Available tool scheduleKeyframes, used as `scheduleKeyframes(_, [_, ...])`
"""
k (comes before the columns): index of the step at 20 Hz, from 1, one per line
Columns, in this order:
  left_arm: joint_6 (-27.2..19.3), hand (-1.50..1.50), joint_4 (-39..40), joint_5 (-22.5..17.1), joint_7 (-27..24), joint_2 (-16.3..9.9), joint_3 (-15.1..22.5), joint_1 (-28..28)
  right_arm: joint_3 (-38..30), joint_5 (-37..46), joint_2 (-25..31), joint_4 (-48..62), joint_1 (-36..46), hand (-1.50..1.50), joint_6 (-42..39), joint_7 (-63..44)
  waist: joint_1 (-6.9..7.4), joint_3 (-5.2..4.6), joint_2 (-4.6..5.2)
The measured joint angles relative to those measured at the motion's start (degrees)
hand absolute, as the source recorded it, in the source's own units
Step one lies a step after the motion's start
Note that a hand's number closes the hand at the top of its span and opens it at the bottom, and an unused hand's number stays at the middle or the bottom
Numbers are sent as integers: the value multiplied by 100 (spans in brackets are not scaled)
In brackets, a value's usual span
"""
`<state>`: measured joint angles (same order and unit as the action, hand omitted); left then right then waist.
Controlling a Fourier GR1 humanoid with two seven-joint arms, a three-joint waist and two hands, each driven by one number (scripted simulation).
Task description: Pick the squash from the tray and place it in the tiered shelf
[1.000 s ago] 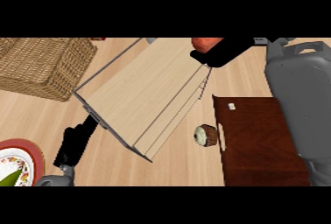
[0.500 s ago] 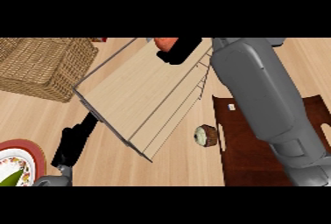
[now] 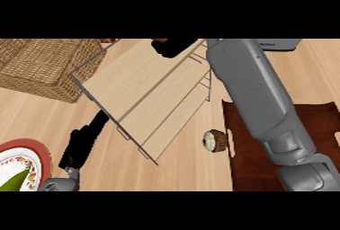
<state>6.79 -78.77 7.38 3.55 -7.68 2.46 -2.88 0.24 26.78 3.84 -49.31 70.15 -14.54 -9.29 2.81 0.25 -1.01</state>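
One squash, mostly hidden: only a reddish sliver shows in the right hand (image 3: 174, 46), whose fingers curl round it over the far edge of the tiered shelf (image 3: 149, 96). Judgement: lower it onto a plank well inside the frame before uncurling, keeping the forearm off the thin metal rails. Shelf is pale flat wood planks. Left hand (image 3: 83, 143) rests at the shelf's near-left side, fingers straight, holding nothing. Dark brown tray (image 3: 256, 148) sits at the tabletop's right edge.
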Motion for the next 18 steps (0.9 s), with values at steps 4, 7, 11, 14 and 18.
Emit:
scheduleKeyframes(4, [49, 0, 24, -10, 31, -7, 12, -94, -326, -897, -89, 205, 20, -150, -74, -124, 118, -45, -20])
scheduleKeyframes(7, [56, 0, 53, 7, -29, 17, 46, -48, -505, -1597, -224, 410, -38, -150, 91, -129, 152, -54, 20])
scheduleKeyframes(11, [58, 0, 88, 0, -76, -12, 0, -13, -674, -2238, -329, 589, 69, -150, 563, -135, 89, -63, 50])
scheduleKeyframes(14, [55, 0, 4, -36, -11, -42, -51, 42, -927, -2315, -312, 638, 100, -150, 1079, -199, 2, -76, 89])
scheduleKeyframes(18, [59, 0, -33, -73, -67, -89, -121, 158, -1375, -2433, -62, 669, -17, -150, 1676, -170, -80, -69, 137])
